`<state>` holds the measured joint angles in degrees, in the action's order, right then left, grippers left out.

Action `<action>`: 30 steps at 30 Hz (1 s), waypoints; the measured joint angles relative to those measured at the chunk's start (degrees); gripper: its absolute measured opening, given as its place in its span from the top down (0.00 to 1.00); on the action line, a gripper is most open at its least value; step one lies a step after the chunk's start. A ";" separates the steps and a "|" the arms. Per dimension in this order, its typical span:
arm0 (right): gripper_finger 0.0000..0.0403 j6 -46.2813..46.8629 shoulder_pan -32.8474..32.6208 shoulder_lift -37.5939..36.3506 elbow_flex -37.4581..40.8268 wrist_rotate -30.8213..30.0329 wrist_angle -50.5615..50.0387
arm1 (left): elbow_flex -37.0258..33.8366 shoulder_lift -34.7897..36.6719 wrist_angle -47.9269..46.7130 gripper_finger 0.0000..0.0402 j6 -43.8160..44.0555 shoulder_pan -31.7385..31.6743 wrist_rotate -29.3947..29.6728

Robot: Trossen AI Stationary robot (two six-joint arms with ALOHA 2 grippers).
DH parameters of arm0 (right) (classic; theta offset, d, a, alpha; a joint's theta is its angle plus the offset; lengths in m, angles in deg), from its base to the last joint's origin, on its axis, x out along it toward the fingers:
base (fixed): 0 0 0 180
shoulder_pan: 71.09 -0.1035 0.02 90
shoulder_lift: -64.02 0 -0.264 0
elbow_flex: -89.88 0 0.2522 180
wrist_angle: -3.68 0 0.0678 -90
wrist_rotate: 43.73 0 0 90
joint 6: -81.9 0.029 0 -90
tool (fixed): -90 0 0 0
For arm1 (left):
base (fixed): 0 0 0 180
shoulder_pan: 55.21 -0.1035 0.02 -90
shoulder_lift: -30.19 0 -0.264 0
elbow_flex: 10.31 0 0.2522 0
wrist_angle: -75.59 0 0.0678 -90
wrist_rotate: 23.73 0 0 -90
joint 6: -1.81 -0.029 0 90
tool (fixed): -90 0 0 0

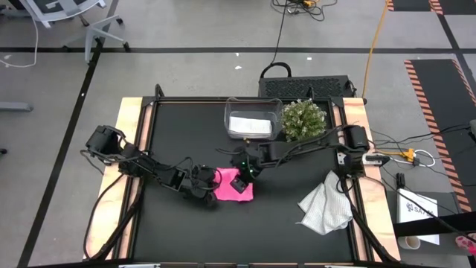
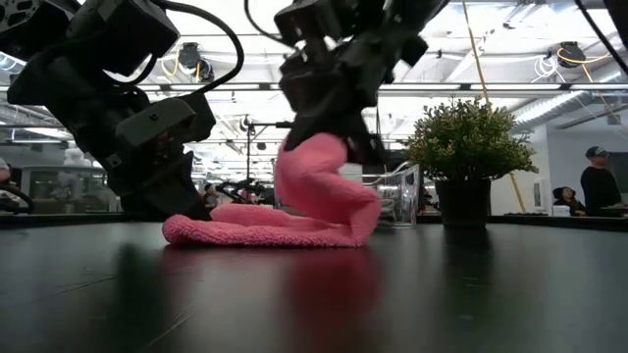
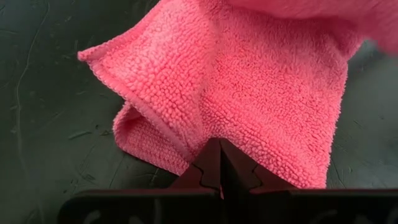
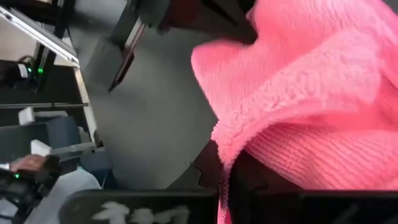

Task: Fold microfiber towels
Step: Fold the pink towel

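Pink towel [image 1: 227, 186] lay near the middle of the black table [image 1: 178, 126], partly folded over itself. Left gripper [image 1: 202, 186] sat low at the towel's left edge; in the left wrist view its fingers [image 3: 214, 165] were pressed together, with no cloth between them, pressing on top of the pink towel [image 3: 249, 87]. Right gripper [image 1: 242, 181] stood over the towel's right part. In the right wrist view its fingers [image 4: 214, 168] were closed on a fold of pink cloth [image 4: 311, 112], and the low view showed that fold raised off the table in a hump [image 2: 319, 181] while the remainder lay flat [image 2: 245, 230].

Surroundings:
- A clear plastic bin [image 1: 253, 119] stood at the far side of the table, just behind the right arm, with a white folded towel [image 1: 249, 125] inside it.
- A small potted plant [image 1: 303, 119] stood just beside the bin, on its right.
- A crumpled white towel [image 1: 325, 205] lay near the table's right edge, well apart from the pink towel.
- Both arms reached in toward the centre, the grippers close together over the pink towel; the table surface near them carried nothing else.
- A person [image 2: 601, 181] stood in the room beyond the table, at the right in the low view.
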<state>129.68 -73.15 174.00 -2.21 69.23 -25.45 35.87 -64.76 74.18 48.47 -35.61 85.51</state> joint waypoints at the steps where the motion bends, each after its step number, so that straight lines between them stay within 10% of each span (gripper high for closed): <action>1: 1.00 0.11 0.12 0.62 0.00 0.09 1.22 | 0.00 0.00 -0.01 1.00 0.02 0.00 0.02; 20: 0.99 -2.50 2.23 3.72 0.07 -0.18 15.96 | 0.02 0.02 -0.06 1.00 -0.03 0.00 0.04; 30: 0.81 -3.05 2.21 4.18 0.07 2.80 16.62 | 0.02 0.02 -0.06 1.00 0.02 0.00 0.00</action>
<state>126.63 -70.94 178.19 -2.14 72.02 -8.83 35.89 -64.74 74.12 48.48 -35.61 85.51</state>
